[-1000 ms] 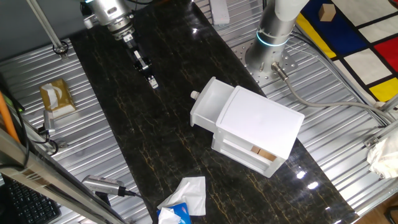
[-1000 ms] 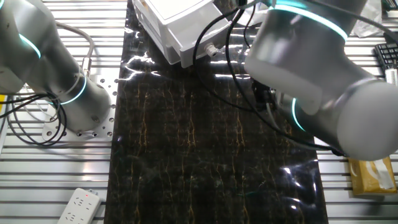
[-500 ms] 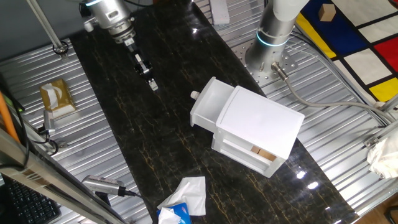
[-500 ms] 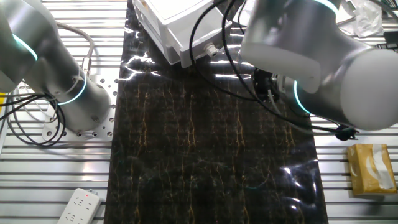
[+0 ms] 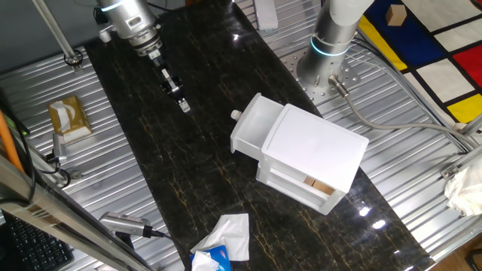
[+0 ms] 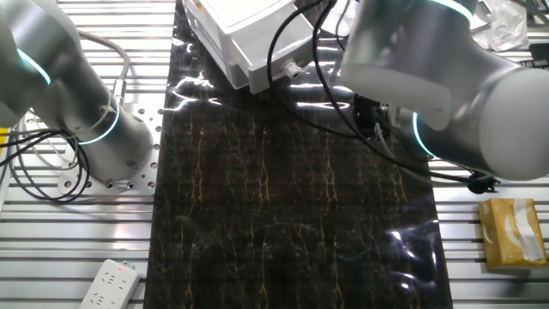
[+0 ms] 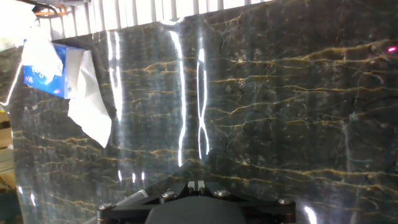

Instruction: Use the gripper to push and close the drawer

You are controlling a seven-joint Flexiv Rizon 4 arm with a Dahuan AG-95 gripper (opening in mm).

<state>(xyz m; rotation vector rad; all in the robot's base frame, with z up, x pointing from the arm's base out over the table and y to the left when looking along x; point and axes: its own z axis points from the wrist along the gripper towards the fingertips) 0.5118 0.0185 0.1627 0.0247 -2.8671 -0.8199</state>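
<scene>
The white drawer (image 5: pixel 254 126) with a small cylindrical knob (image 5: pixel 236 115) stands pulled out of the white cabinet (image 5: pixel 312 150) at mid table; it also shows at the top of the other fixed view (image 6: pixel 257 51). My gripper (image 5: pixel 183 105) hangs over the dark marble top, to the left of and behind the knob, well apart from it. In the hand view the two silvery fingertips (image 7: pixel 197 185) sit pressed together, holding nothing. The drawer is out of the hand view.
A lower knobless drawer shows tan wooden blocks (image 5: pixel 320 187). A blue tissue pack (image 5: pixel 215 252) lies at the table's front, also in the hand view (image 7: pixel 46 71). A tape roll box (image 5: pixel 68 118) sits left. A second arm's base (image 5: pixel 324 71) stands behind the cabinet.
My gripper has drifted slightly toward the front. The drawer has not moved.
</scene>
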